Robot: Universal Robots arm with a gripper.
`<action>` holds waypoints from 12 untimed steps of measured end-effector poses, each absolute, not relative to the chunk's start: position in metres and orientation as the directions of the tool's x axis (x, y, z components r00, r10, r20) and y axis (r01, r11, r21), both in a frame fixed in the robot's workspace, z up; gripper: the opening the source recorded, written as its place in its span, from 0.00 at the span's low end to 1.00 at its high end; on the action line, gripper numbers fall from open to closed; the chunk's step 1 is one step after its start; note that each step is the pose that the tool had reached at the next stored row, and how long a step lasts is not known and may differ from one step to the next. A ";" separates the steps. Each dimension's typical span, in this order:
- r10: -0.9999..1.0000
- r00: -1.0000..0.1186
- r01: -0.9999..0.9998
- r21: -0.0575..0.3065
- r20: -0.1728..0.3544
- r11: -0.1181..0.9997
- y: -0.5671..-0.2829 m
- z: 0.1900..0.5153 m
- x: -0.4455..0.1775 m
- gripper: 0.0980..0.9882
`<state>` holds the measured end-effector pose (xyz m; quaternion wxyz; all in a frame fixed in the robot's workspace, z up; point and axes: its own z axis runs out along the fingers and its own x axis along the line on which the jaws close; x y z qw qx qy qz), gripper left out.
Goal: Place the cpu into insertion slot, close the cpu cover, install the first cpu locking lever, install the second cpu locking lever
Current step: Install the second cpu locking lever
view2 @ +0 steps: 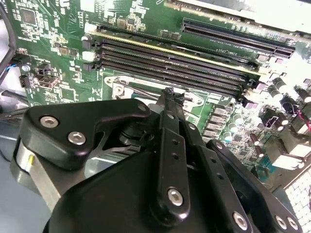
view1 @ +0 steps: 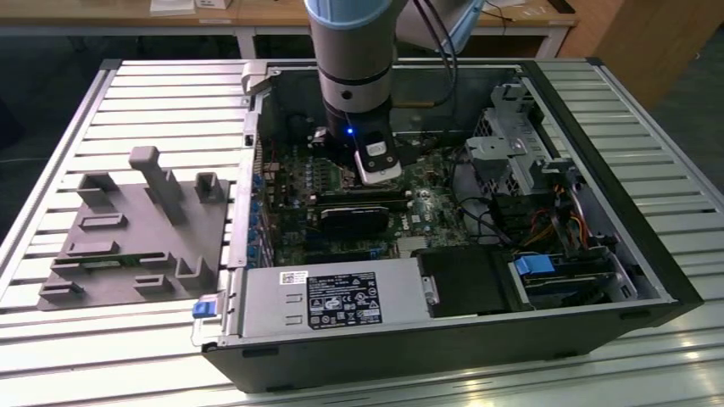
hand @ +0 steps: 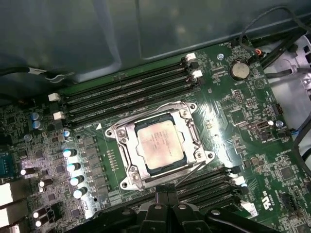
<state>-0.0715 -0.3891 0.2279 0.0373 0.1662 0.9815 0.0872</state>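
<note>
- cpu (hand: 156,143) seated in insertion slot (hand: 127,175), cpu cover (hand: 189,130) down around it
- end effector (view2: 170,94) just above slot, fingers together, holding nothing
- arm inside open computer case (view1: 633,254)

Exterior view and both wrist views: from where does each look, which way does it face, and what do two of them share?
Exterior view: off the arm, looking down into the open black computer case; the grey arm reaches in.
First wrist view: on the arm, facing down at the silvery square cpu under the silver cpu cover frame; black gripper linkage at the edge.
Second wrist view: on the arm, facing past the black gripper.
Both wrist views share the green motherboard.
</note>
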 end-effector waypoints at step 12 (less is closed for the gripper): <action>0.293 -0.955 0.280 0.220 -0.032 0.935 -0.397 0.218 -0.078 0.00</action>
